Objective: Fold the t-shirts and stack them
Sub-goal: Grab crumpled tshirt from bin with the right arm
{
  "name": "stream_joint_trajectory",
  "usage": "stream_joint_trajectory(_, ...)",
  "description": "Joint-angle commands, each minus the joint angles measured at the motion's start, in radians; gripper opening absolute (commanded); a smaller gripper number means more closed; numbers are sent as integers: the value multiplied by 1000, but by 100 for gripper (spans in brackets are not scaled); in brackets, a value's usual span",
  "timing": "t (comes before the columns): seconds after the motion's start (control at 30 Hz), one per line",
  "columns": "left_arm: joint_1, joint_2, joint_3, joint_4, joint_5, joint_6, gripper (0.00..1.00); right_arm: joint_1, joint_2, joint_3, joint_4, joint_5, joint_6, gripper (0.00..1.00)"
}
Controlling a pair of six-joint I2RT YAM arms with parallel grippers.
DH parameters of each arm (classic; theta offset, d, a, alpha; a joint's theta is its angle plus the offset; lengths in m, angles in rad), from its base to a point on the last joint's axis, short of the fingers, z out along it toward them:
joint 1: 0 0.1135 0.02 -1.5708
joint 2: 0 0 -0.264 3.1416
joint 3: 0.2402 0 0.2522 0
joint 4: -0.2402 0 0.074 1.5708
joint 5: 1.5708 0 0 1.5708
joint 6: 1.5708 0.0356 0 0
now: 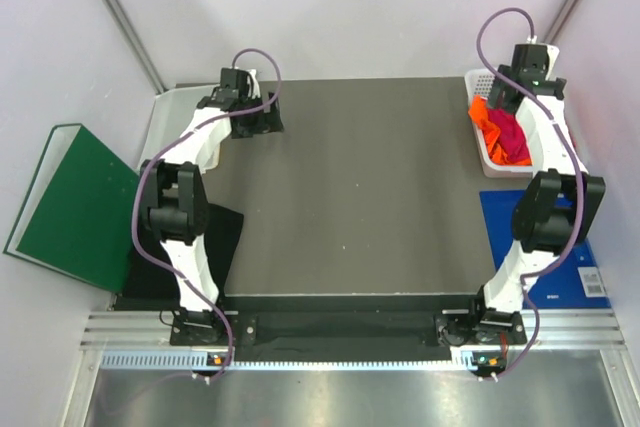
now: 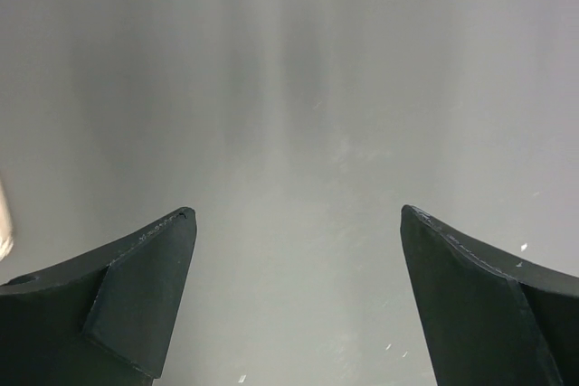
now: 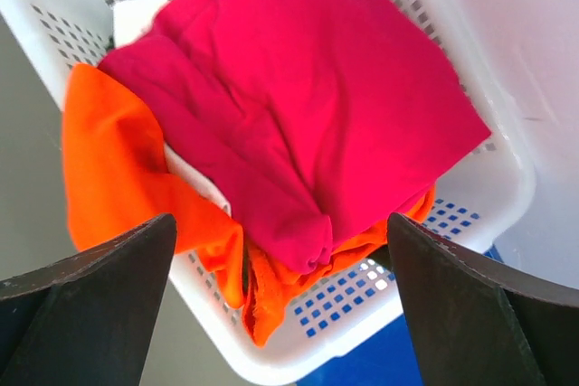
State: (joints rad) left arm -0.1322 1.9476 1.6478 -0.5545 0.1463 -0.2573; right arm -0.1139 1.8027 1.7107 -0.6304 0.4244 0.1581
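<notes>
Landmark: white perforated basket point(image 3: 502, 183), standing at the far right corner of the counter point(image 1: 370, 197).
Crimson-pink t-shirt point(image 3: 317, 106): inside the basket, topmost layer. Plain cloth, loosely folded into a rough rectangle with soft creases. One rolled edge droops toward the near wall of the basket.
Orange t-shirt point(image 3: 109, 160): inside the basket, beneath the crimson-pink one. Bright, crumpled. One flap hangs over the basket's left rim and another bunches against its near wall.
Black t-shirt point(image 1: 225, 232): well apart from the basket, across the counter at the left edge. Lies flat, partly hidden under the left arm, so its outline cannot be told fully.
Right pincer point(image 3: 280, 219): directly above the basket, jaws spread wide, holding nothing, clear of the cloth.
Left pincer point(image 2: 297, 211): well apart from the basket, at the opposite far corner. Jaws spread wide, nothing between them, bare grey surface below.
Blue board point(image 1: 592, 262): flat, just beside the basket on its near side.
Green binder point(image 1: 75, 202): far from the basket, beyond the counter's left edge.
</notes>
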Motion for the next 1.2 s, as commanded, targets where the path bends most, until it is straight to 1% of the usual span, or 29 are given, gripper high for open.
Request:
stream_joint_trajectory(0.0, -12, 63, 105, -39, 42, 23, 99, -53, 70, 113, -37, -111, -25, 100)
stream_joint_trajectory(0.1, -12, 85, 127, -44, 53, 26, 99, -72, 162, 193, -66, -128, -12, 98)
stream_joint_trajectory(0.2, -12, 97, 138, -48, 61, 32, 99, -105, 217, 260, -86, -137, 26, 96)
stream_joint_trajectory(0.3, -12, 100, 133, -51, 65, 36, 99, -153, 262, 309, -86, -197, 61, 91)
stream_joint_trajectory(0.37, -12, 105, 133, -59, 70, 43, 99, -180, 290, 343, -87, -229, 78, 91)
stream_joint_trajectory(0.57, -12, 103, 118, -65, 68, 64, 99, -207, 428, 449, -127, -279, 97, 85)
stream_joint_trajectory(0.63, -12, 105, 121, -76, 58, 75, 99, -207, 475, 472, -144, -312, 109, 81)
stream_joint_trajectory(0.7, -12, 108, 127, -93, 49, 85, 99, -205, 518, 487, -161, -319, 119, 75)
stream_joint_trajectory(0.73, -12, 108, 127, -97, 44, 96, 99, -205, 527, 483, -169, -319, 135, 73)
stream_joint_trajectory(0.77, -12, 108, 129, -104, 39, 101, 99, -205, 537, 483, -172, -325, 136, 70)
stream_joint_trajectory(0.8, -12, 106, 127, -111, 35, 105, 99, -204, 552, 481, -175, -331, 139, 55)
stream_joint_trajectory(0.83, -12, 105, 127, -113, 32, 116, 99, -205, 557, 478, -184, -341, 147, 37)
stream_joint_trajectory(0.87, -12, 105, 129, -117, 29, 119, 98, -205, 560, 477, -187, -342, 153, 13)
stream_joint_trajectory(0.9, -12, 105, 130, -122, 26, 122, 97, -205, 552, 474, -192, -339, 161, 0)
stream_joint_trajectory(0.97, -12, 100, 130, -125, 22, 128, 96, -204, 517, 422, -155, -335, 176, 0)
stream_joint_trajectory(1.07, -10, 99, 126, -128, 21, 130, 96, -190, 378, 304, -56, -303, 185, 0)
stream_joint_trajectory(1.1, -10, 97, 124, -127, 22, 130, 96, -187, 303, 261, -33, -291, 185, 0)
stream_joint_trajectory(1.17, -10, 96, 116, -124, 27, 122, 96, -175, 233, 245, 4, -256, 178, 0)
